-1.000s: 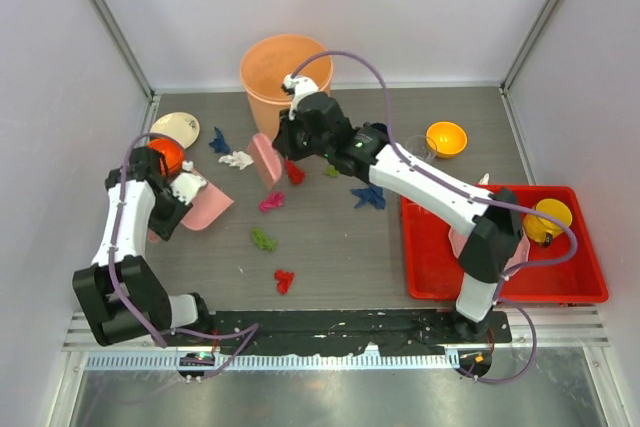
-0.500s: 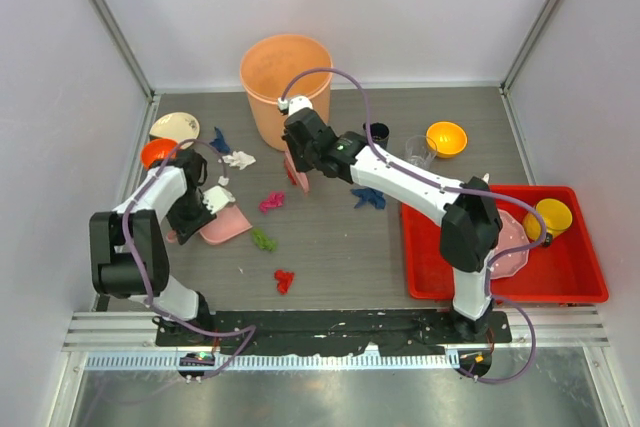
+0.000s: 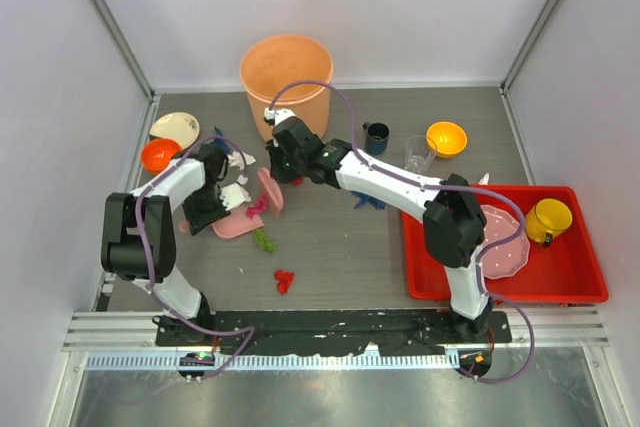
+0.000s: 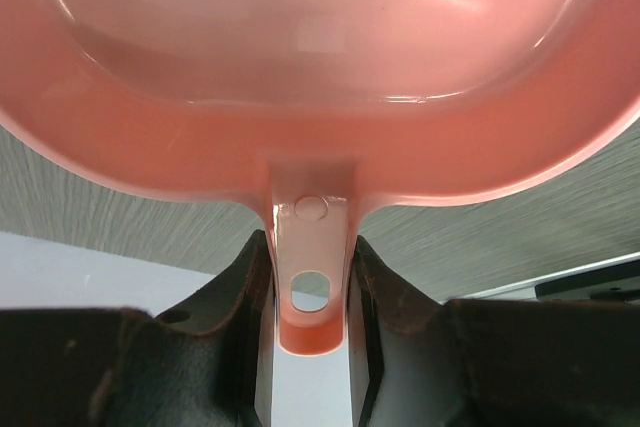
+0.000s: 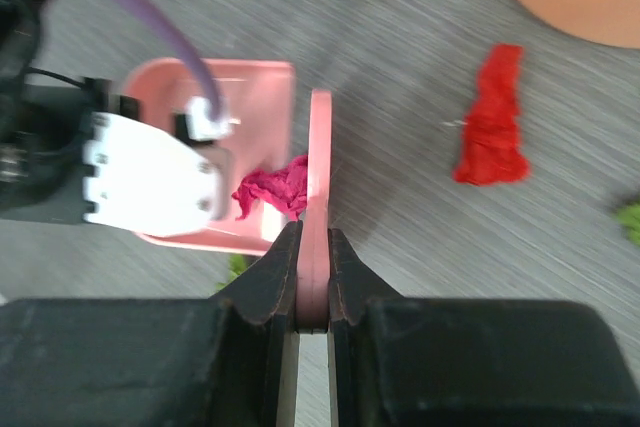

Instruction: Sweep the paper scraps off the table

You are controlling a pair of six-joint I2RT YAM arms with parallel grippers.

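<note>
Closer: dustpan (image 3: 238,225), scraper (image 3: 270,190); one magenta scrap (image 5: 275,187) between.

light was bright from overhead, shadows soft on the table (image 3: 340,257); glare dotted the pink dustpan (image 4: 320,77), right wrist view blurred.

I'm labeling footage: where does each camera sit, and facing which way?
Top external: above, behind the arms, looking down at the table; both arms show.
Left wrist: looks along the left hand at the pink dustpan it grips.
Right wrist: looks down past the right hand at its scraper, magenta scrap.
Shared: wrist views both show that dustpan.
</note>
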